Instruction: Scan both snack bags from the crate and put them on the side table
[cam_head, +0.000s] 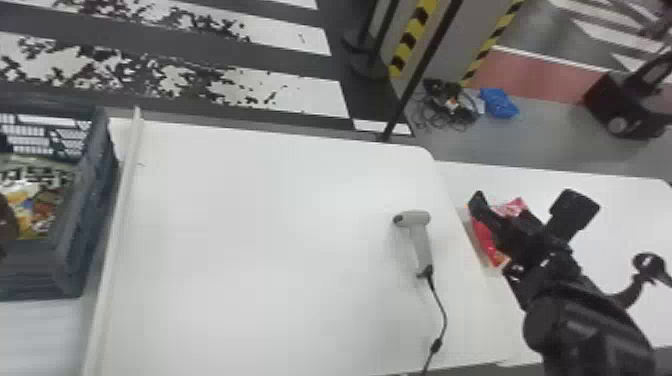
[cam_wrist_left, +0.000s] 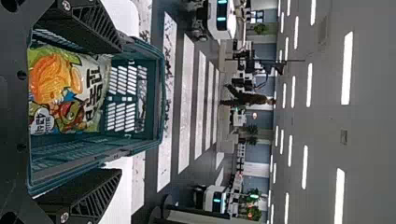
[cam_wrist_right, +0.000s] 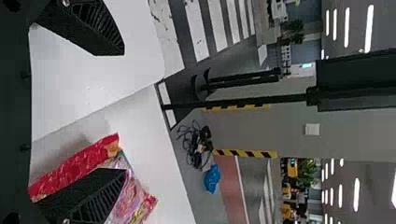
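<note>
At the head view's left edge, the left gripper (cam_head: 7, 222), spread open, is at the crate (cam_head: 87, 210); its wrist view reveals orange artwork on the snack bag (cam_head: 37, 200) inside. Right of centre lies the scanner (cam_head: 420, 240). Further right, the right gripper (cam_head: 526, 202), fingers apart, overlaps the red bag (cam_head: 482, 237) on the side table (cam_head: 620, 225); its wrist view adds pink wrapping.

"What's your floor like beyond the white table (cam_head: 250, 300)?"
"Dark (cam_head: 325, 67), with worn white stripes (cam_head: 312, 96) far left; you've a red patch (cam_head: 540, 75) far right."
"And your grey pillar (cam_wrist_right: 247, 130)?"
"Yellow-and-black edging (cam_wrist_right: 243, 153), cables (cam_head: 452, 107) near its foot."
"Your light?"
"Rows of bright ceiling lamps (cam_wrist_left: 347, 67). You've plants (cam_wrist_left: 252, 129) far off, too."
</note>
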